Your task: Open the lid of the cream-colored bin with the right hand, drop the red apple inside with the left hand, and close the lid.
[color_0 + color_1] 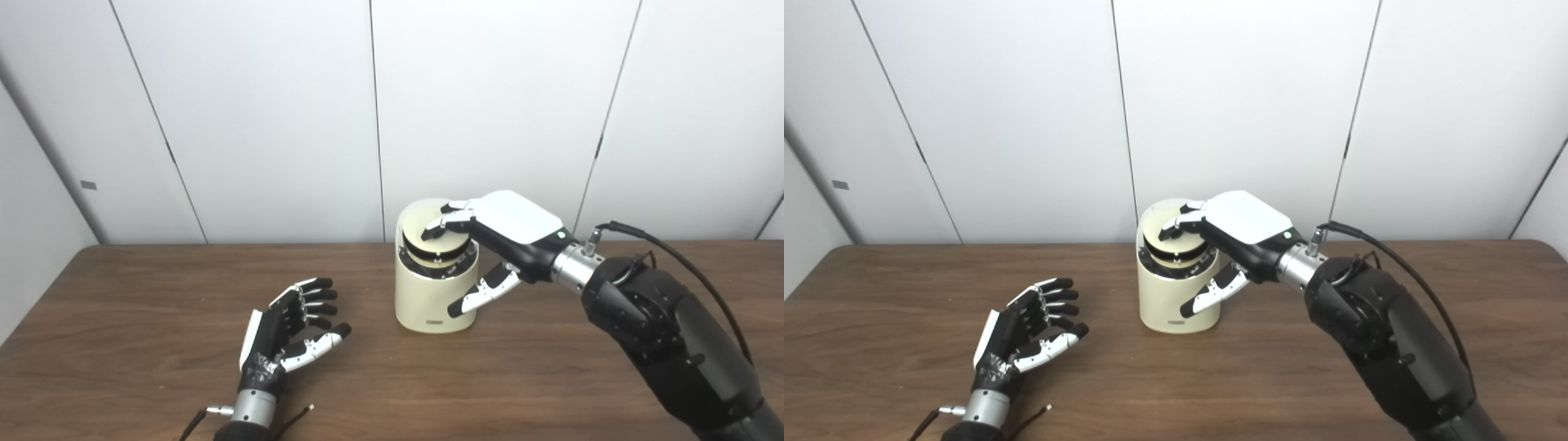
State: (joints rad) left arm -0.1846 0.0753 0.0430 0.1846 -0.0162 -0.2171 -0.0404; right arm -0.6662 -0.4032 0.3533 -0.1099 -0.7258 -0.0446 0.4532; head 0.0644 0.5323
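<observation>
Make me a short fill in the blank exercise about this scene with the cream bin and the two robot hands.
1. The fingers of the ____ hand rest on the round lid of the cream-coloured cylindrical bin.
2. The left hand, part-curled with its palm facing sideways, holds ____.
3. The bin stands on a ____ wooden table.
4. The lid sits ____, one side sunk into the bin.

Missing words: right; nothing; brown; tilted
</observation>
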